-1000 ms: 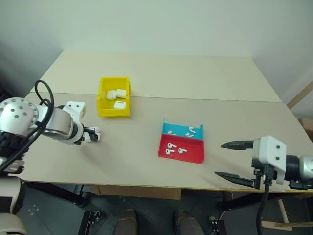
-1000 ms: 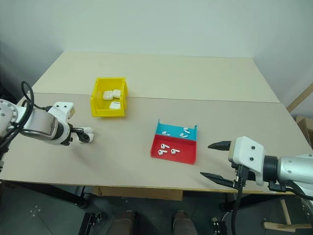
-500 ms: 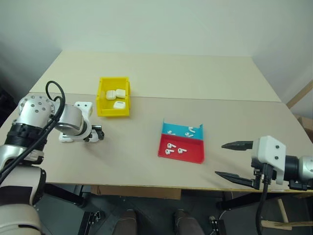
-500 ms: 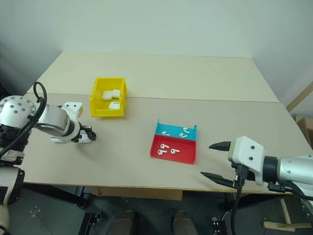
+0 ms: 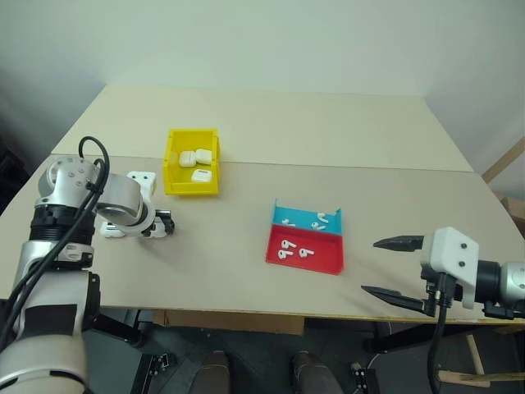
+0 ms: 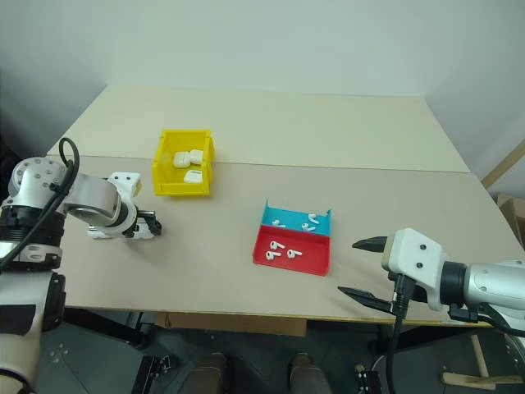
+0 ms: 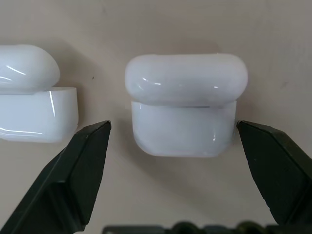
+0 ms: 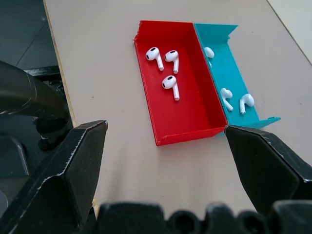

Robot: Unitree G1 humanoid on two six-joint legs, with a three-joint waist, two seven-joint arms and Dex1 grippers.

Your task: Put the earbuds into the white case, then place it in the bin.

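Left end effector (image 7: 173, 134) in its wrist view stands wide, one black finger on each side of an open white case (image 7: 184, 103) without touching it; a second case (image 7: 30, 93) lies just beside.

From the head, the yellow bin (image 5: 192, 162) holds three cases, far of that hand.

Right end effector (image 8: 165, 141) gapes wide and empty near the red-and-blue tray (image 8: 202, 127) of earbuds (image 8: 170, 83) on the surface (image 5: 271, 131).

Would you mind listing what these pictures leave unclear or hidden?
- Second case, left wrist view: cut off by the frame edge.
- Cases on the table, head views: mostly hidden behind the left gripper.
- Cases in the bin, head views: too small to tell lids open or shut.
- Case between the open jaws: contents hidden from this angle.
- Earbuds in the tray, head views: too small to tell left from right.
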